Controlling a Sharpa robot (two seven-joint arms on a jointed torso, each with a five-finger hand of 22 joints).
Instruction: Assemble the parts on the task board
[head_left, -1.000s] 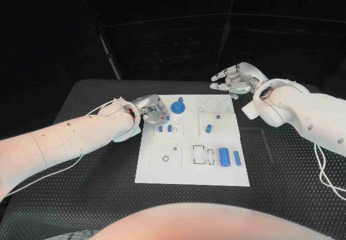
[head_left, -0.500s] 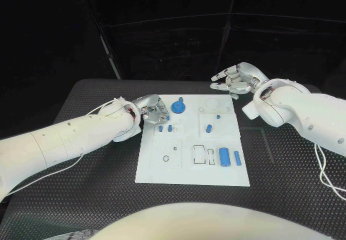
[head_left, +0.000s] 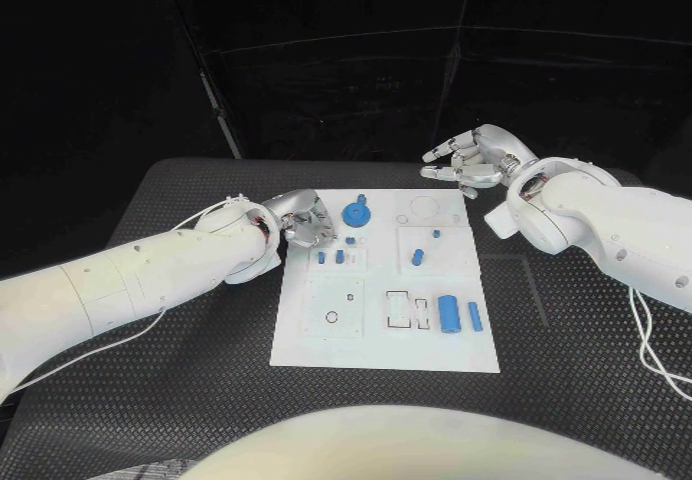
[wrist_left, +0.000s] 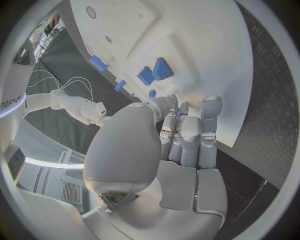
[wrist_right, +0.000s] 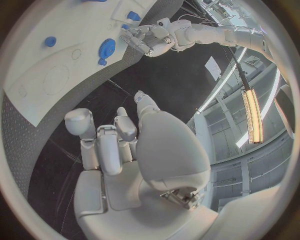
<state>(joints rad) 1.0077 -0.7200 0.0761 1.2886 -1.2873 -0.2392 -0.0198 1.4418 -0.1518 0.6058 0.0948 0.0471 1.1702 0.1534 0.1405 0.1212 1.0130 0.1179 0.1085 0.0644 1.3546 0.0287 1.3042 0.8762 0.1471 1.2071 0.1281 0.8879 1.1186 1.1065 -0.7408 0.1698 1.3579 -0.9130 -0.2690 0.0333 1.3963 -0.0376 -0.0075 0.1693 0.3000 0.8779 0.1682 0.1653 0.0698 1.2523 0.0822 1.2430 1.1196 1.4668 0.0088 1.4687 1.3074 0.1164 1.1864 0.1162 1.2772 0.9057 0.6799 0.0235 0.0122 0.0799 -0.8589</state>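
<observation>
I'm hovering my left hand (head_left: 303, 222), fingers curled on nothing, at the task board's (head_left: 378, 345) nine o'clock edge, risking nudging the blue gear (head_left: 358, 214); my right hand (head_left: 473, 160) is hanging open.

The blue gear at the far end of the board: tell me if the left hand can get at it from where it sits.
Probably yes. The left hand holds nothing and sits at the task board's left edge, just beside the blue gear, with nothing between them.
</observation>
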